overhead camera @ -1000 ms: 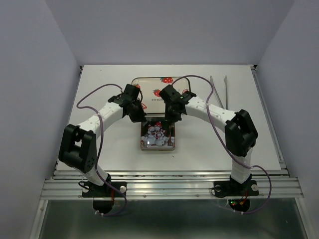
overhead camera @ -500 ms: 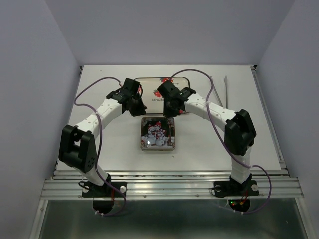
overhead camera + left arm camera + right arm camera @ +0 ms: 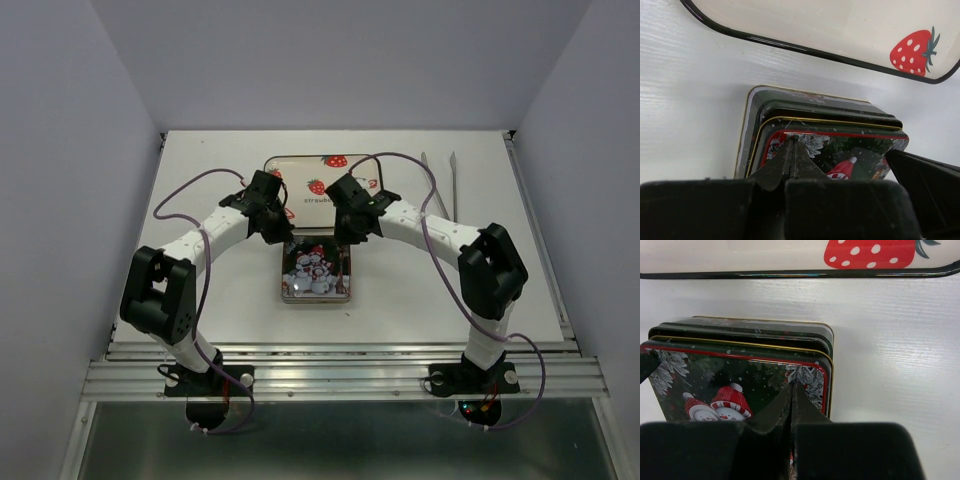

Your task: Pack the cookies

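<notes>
1. On the counter point(image 3: 200, 160) no cookies show in any view; the strawberry tray point(image 3: 295, 170) behind looks bare, so I judge that the cookies are already inside the tin point(image 3: 317, 272), though this cannot be seen.
2. The snowman lid point(image 3: 730, 380) lies on the tin and covers it. In both wrist views a step shows along the far edge, between the lid and the box under it. I cannot tell if the lid is pushed fully down.
3. The left hand point(image 3: 280, 235) has its fingers pressed together and holds nothing. Its tip is over the far left corner of the lid.
4. The right hand point(image 3: 348, 235) is the same, fingers together and empty, over the far right corner.
5. Whether the tips touch the lid I cannot tell.
6. The tongs point(image 3: 453, 175) lie well apart on the right, not in use.
7. My judgement: packing is nearly finished; only seating the lid may be left.
</notes>
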Controlling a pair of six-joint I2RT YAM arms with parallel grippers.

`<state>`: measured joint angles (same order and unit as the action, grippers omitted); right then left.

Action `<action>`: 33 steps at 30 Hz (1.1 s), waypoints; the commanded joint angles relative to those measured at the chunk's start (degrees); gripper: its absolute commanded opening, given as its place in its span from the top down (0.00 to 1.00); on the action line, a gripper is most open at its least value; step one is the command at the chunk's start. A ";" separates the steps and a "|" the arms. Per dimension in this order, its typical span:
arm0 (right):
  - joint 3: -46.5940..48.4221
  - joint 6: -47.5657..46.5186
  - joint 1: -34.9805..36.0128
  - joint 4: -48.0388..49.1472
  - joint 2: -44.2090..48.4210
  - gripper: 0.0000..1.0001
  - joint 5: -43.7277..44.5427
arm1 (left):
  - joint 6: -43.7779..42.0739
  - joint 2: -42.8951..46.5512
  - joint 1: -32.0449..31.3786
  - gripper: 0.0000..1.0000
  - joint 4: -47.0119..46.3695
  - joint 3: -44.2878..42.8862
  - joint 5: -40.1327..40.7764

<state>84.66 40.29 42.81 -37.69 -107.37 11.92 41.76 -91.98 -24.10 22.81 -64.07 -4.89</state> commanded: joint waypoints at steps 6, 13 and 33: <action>-5.21 -1.71 -0.18 -2.39 -3.99 0.99 -0.76 | -0.54 -2.67 -0.42 1.00 3.91 4.05 4.27; -2.58 -3.20 -0.18 -4.50 -4.69 0.99 0.29 | 0.17 -3.73 -0.42 1.00 4.88 3.26 5.85; 17.91 -10.58 -0.18 -10.64 -0.56 0.96 -5.33 | -0.45 -3.56 0.01 1.00 17.62 -23.29 9.98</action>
<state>102.08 31.53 42.72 -46.15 -112.09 9.63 41.34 -98.52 -24.64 35.86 -84.71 2.44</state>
